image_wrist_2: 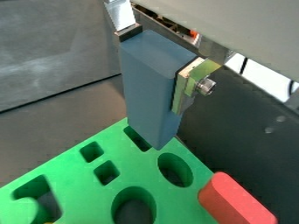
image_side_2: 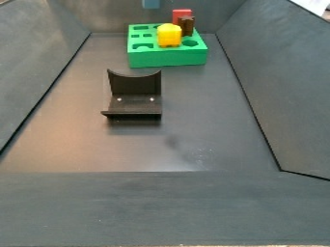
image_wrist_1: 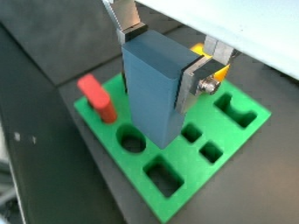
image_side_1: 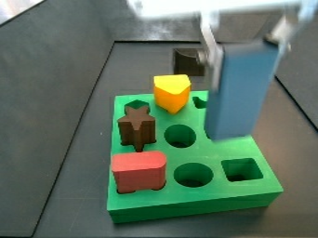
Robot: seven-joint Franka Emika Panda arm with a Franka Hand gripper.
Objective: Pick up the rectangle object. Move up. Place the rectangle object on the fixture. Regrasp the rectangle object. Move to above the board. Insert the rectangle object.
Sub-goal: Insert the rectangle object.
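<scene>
Gripper (image_wrist_1: 158, 54) clamps rectangle object (image_wrist_1: 158, 92) at its upper end, hanging upright over board (image_wrist_1: 176, 188), frame centre. Block looks rigid, light, smooth-faced, maybe slippery; flat side grip suits.

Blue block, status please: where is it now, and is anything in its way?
Gripper above the board, jaws shut on rectangle object. Block upright, lower end over a hole, not yet seated. Nothing blocking; red block stands aside.

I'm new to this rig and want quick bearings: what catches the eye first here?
The gripper holds the blue-grey rectangle object upright above the green board. A yellow block and reddish-brown blocks already stand on the board. The dark fixture stands alone on the floor.
</scene>
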